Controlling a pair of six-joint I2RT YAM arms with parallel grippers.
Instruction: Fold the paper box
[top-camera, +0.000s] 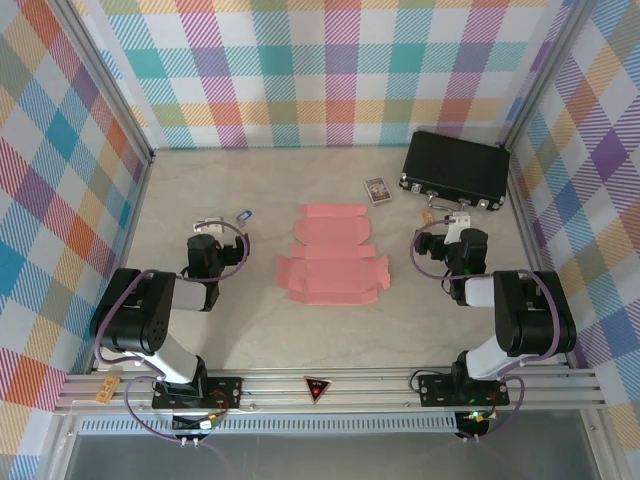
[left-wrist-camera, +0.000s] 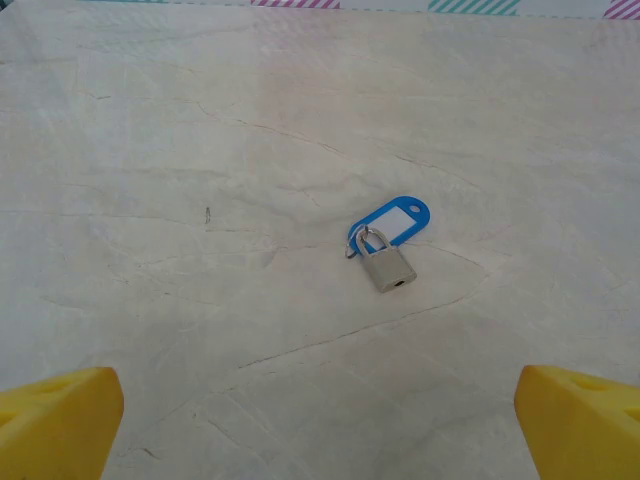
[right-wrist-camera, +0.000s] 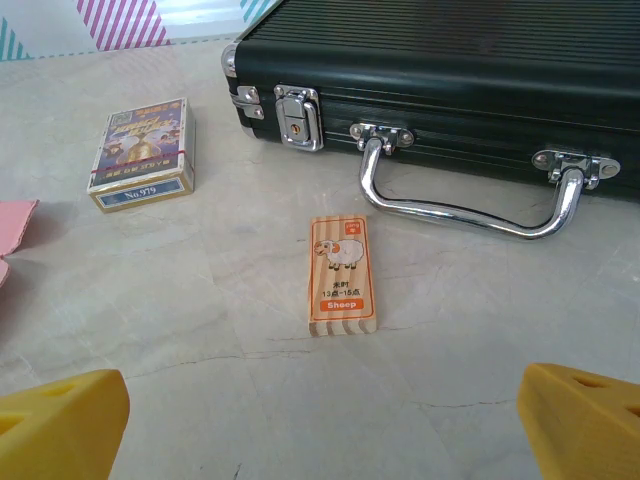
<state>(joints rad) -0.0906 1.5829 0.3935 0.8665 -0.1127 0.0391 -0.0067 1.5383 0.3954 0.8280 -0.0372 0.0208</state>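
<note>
Paper box (top-camera: 330, 255) is a flat pink die-cut sheet, flaps spread, lying mid-worktop (top-camera: 250, 320) between the two arms with nothing touching it. A corner of it shows at the left edge of the right wrist view (right-wrist-camera: 15, 225). Left jaws are fully open and empty, with yellow fingertips (left-wrist-camera: 60, 420) at the bottom corners of the wrist view and bare worktop between them. They sit left of the sheet, well apart from it. Ahead of them is a small padlock (left-wrist-camera: 385, 268) with a blue key tag (left-wrist-camera: 395, 222) on its shackle, lying flat, not in contact with the jaws. Right jaws are also wide open and holding nothing, with yellow fingertips (right-wrist-camera: 60, 420) low in frame, and sit right of the sheet. In front of them a wooden sheep tile (right-wrist-camera: 342, 275) lies flat. Beyond it is a black hard case (right-wrist-camera: 450, 70), closed, chrome handle toward the arm, sitting at the far right of the worktop. A banded card deck (right-wrist-camera: 145, 150) sits left of the case, near the sheet's far right corner but clear of it.
</note>
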